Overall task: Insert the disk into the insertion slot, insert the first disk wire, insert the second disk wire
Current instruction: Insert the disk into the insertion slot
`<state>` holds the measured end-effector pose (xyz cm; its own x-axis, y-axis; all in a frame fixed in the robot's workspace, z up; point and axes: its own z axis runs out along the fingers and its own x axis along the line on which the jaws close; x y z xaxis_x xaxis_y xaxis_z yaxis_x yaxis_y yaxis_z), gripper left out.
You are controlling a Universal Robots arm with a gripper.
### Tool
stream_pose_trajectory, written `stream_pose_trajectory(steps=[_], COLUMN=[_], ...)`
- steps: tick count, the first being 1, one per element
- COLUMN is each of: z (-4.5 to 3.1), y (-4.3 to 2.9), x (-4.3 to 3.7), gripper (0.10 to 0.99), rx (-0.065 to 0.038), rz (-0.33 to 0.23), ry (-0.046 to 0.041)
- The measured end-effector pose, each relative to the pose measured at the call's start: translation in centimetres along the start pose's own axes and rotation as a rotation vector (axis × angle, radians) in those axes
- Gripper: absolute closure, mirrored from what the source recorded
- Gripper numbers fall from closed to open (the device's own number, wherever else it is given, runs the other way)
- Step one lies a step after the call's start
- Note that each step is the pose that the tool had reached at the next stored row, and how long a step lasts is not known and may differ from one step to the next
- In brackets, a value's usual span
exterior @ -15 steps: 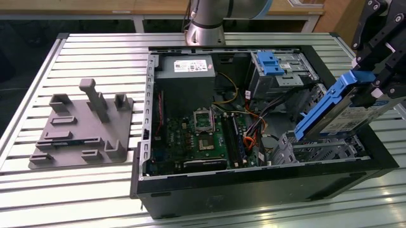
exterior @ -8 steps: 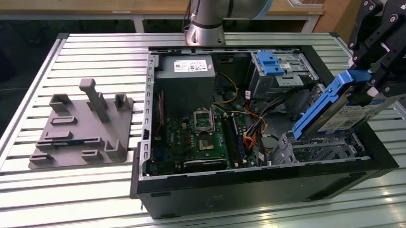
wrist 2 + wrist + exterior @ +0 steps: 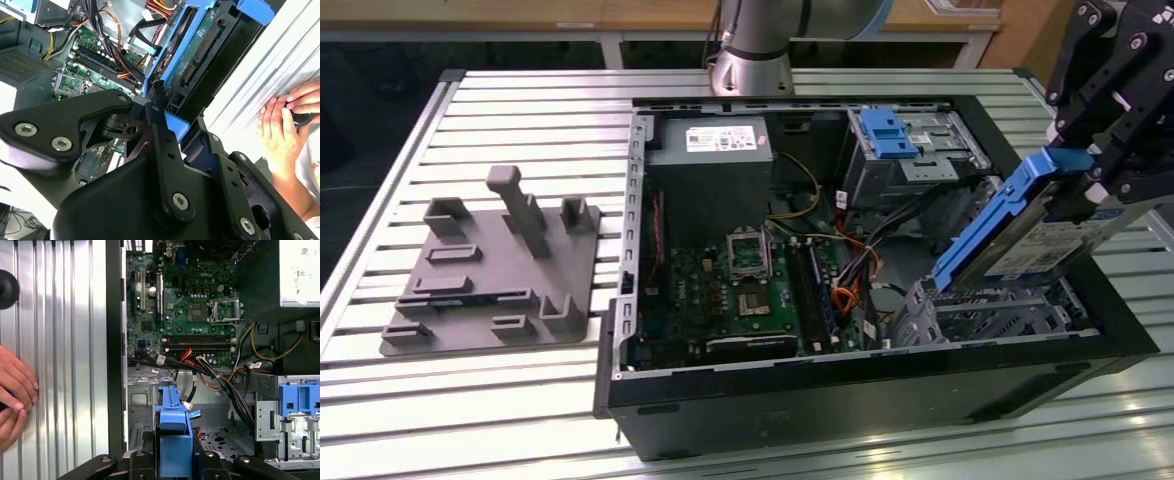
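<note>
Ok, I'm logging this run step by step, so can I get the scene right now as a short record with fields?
gripper: shut on the disk's blue carrier
disk: tilted, lower end over the insertion slot, not yet in
connector: bare, no wire plugged
insertion slot: low silver cage, no disk in it
taller cage: blue clip, beyond the slot
case: open, on the table
grey fixture: at the exterior view's left
hands: a person's, on the table beside the case

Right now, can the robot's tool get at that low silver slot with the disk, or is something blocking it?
Probably yes. The tool holds the disk tilted over the insertion slot, whose top looks open; the cables lie off to one side.
</note>
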<state>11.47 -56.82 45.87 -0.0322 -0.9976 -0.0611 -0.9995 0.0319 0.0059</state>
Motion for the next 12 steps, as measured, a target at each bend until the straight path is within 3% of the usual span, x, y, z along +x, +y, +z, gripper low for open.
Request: stream_pose_trajectory(steps=[12], z=[0.49], y=[0.00], x=[-0.01], gripper=[0.722], rx=[-0.001], rz=[-0.014], ry=[0.0002])
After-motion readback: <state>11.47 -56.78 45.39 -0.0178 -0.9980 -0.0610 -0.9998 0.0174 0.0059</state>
